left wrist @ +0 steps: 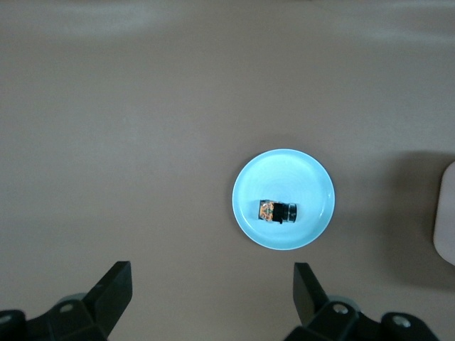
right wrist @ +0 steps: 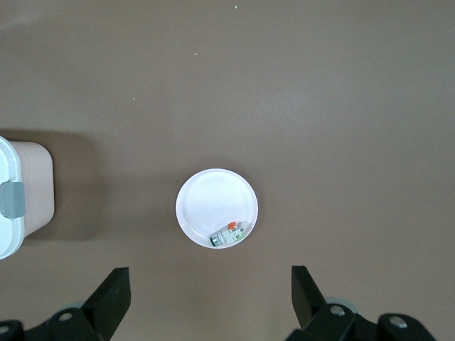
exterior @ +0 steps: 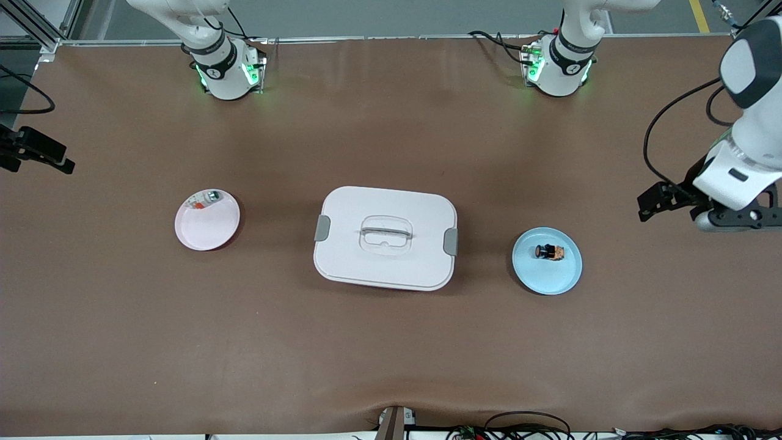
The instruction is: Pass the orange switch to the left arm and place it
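Brown cloth covers the whole counter [exterior: 391,342], and both robot arms reach in from its side edges in the front view. A big white box [exterior: 385,237] with grey latches and a clear handle sits in the middle. A blue plate [exterior: 547,261] lies beside the box, toward the left arm's end of the counter. The orange switch [exterior: 550,252] lies on its side on that blue plate, a small black piece with orange marks and a tan end. The left claw [exterior: 702,211] hangs in the air toward the left arm's end of the counter, well apart from the blue plate. Its two black fingers [left wrist: 114,291] are spread wide and hold nothing. In the left wrist view the orange switch [left wrist: 277,211] shows between the two fingers but far off from them, down on the blue plate [left wrist: 283,170]. A pink plate [exterior: 207,227] lies beside the box toward the right arm's end of the counter. A small white and green piece [exterior: 205,199] with a red bit rests at the rim of the pink plate. The right claw [exterior: 36,153] hangs at the right arm's end of the counter, spread wide and holding nothing, with the pink plate [right wrist: 217,195] seen well below it.
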Robot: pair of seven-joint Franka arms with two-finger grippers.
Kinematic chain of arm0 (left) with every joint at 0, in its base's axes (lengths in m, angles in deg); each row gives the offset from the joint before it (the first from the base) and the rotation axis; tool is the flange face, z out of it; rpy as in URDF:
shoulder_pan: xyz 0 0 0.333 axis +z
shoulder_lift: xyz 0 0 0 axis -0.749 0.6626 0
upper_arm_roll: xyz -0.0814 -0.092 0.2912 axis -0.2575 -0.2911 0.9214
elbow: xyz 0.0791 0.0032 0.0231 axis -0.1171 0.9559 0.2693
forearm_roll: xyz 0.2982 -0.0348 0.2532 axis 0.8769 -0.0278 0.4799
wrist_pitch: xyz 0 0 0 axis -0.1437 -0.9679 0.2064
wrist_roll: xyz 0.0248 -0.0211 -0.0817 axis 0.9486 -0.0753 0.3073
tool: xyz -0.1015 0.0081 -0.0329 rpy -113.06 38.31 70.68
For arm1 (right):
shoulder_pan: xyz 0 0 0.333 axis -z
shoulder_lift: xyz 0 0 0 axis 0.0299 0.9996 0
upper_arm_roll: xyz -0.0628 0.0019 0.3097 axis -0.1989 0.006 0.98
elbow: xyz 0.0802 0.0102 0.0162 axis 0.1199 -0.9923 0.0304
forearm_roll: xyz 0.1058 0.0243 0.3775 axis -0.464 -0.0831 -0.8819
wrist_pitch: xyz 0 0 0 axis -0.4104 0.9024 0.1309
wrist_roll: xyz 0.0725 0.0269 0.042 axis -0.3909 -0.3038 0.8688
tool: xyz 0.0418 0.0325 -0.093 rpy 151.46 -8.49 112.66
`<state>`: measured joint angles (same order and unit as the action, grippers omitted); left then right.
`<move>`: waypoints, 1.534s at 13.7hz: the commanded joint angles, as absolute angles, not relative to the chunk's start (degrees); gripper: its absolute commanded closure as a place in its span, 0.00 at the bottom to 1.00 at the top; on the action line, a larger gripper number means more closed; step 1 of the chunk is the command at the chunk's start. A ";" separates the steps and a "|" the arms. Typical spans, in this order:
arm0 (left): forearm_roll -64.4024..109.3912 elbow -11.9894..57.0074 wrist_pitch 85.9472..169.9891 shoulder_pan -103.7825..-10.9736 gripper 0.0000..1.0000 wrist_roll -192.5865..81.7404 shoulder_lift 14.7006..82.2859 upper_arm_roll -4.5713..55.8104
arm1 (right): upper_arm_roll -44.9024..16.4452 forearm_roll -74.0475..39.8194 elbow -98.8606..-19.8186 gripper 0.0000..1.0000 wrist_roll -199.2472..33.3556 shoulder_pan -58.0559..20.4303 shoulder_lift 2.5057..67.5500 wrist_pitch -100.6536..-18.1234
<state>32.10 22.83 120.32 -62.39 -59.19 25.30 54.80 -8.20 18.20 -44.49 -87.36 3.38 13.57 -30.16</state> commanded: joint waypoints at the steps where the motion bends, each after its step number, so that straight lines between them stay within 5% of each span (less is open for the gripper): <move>1: 31.05 23.17 118.82 -62.30 0.00 -60.29 23.57 54.67 | -7.81 18.24 -46.10 0.00 -88.24 3.65 11.30 -30.60; 9: 31.13 22.99 119.26 -48.25 0.00 -60.03 24.45 40.00 | -7.81 18.24 -46.27 0.00 -88.24 3.56 11.12 -30.60; 21: 30.87 20.27 116.28 -47.98 0.00 -59.33 22.08 39.55 | -7.81 18.24 -46.45 0.00 -88.24 3.65 11.39 -29.11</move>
